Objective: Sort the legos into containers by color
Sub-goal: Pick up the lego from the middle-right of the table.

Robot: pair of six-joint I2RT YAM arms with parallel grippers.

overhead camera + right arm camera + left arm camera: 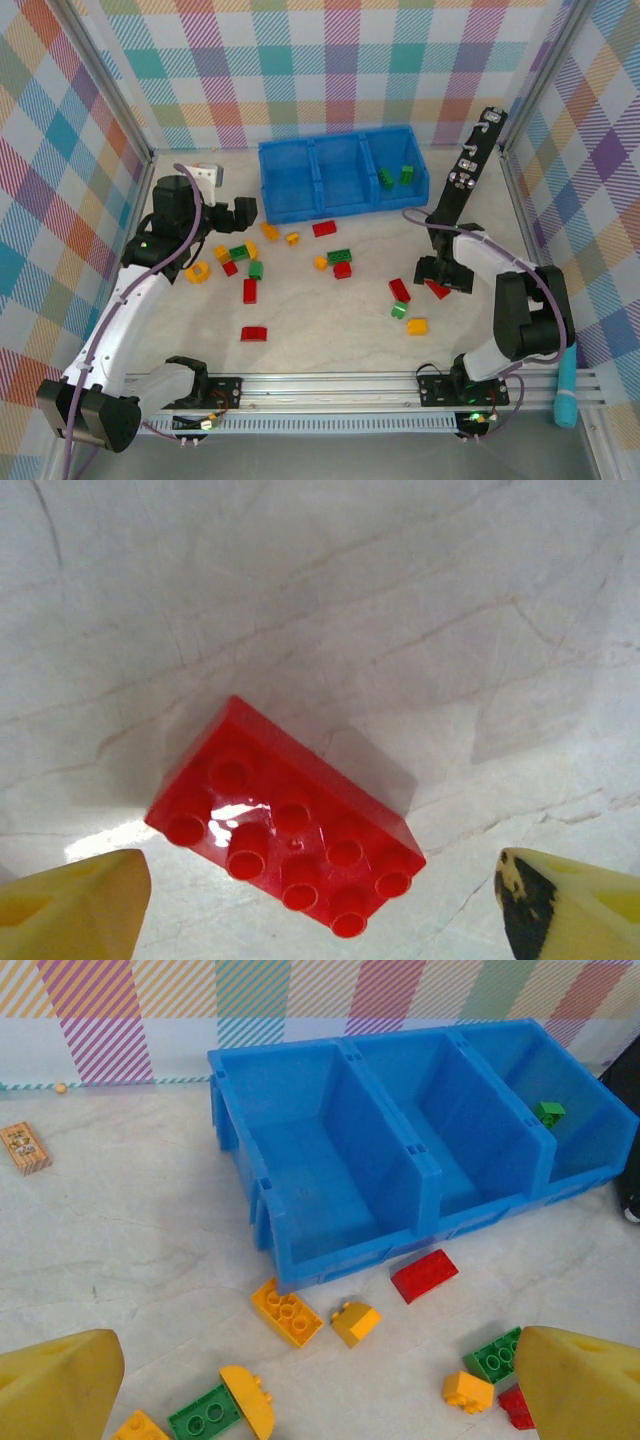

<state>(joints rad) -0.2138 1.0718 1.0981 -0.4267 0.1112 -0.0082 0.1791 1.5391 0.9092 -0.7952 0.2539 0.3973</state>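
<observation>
Right gripper (322, 908) points down with its jaws wide, straddling a red eight-stud brick (285, 825). The brick lies studs-up on the table (330, 300), skewed to the fingers, with a gap on both sides and no contact. Left gripper (320, 1385) is also wide and holds nothing, hovering over the left cluster of bricks (235, 255) and facing the blue bin (330, 1250). The bin sits near the back wall, its front edge just beside a yellow brick (286, 1311) and a flat red brick (424, 1274). Two green bricks (395, 175) are in the right compartment; the left and middle floors are bare. Three more bricks (405, 308) sit just left of the right gripper. A long black object stands close to the bin's right end and the side wall, so it's tight there. Open table runs mid-centre and along the near rail (330, 385), with one lone red brick (254, 333) in it. A tan block (24, 1147) lies well left of the bin.
</observation>
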